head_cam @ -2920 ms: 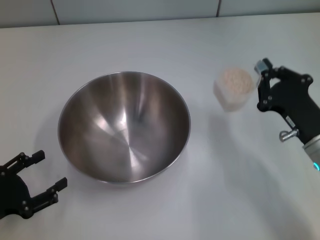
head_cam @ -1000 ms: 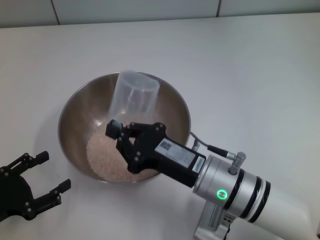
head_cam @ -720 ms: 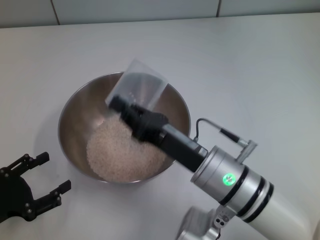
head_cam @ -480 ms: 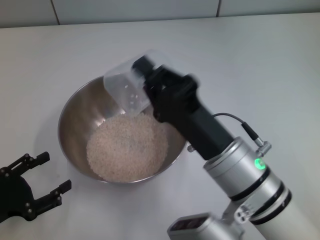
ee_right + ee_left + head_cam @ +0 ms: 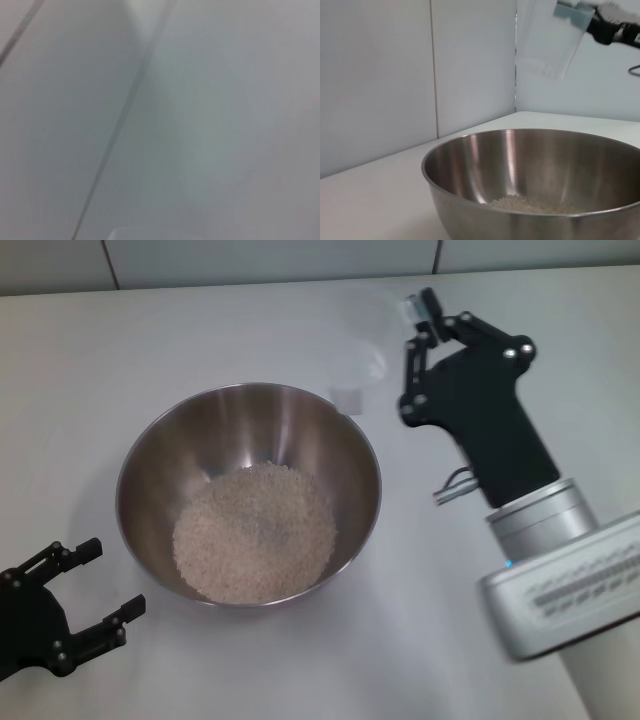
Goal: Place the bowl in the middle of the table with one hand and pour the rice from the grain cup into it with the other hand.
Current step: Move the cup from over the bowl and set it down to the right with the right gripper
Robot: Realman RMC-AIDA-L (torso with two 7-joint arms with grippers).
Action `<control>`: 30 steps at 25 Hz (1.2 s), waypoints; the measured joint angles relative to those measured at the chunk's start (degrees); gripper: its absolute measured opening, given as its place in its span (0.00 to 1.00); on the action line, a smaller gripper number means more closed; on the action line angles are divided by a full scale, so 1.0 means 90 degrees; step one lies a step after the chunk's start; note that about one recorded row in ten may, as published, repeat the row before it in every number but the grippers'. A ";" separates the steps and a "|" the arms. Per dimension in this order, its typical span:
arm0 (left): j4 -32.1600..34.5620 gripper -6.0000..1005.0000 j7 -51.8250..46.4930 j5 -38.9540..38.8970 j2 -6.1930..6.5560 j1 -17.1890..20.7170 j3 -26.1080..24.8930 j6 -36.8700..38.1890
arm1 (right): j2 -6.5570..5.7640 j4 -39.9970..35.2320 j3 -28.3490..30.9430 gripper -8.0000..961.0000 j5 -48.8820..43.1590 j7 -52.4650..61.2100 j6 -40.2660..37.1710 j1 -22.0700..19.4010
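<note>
Right end effector (image 5: 415,335), black and two-fingered, clamped on small clear plastic grain cup (image 5: 357,368), raised beyond far rim of large round stainless-steel bowl (image 5: 249,492). Off-white rice (image 5: 254,532) heaped inside bowl, mid white bench (image 5: 200,330). Left end effector (image 5: 95,595) near bowl, fingers apart.

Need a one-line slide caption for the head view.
Right gripper holds emptied clear plastic cup beyond the rice-filled stainless-steel bowl; open left gripper idles nearby.
</note>
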 joint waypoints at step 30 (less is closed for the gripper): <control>-0.0003 0.81 -0.0001 0.0000 -0.0034 -0.0057 0.0001 -0.0007 | 0.0046 -0.2603 0.0399 0.04 0.0522 0.3135 0.2541 0.1181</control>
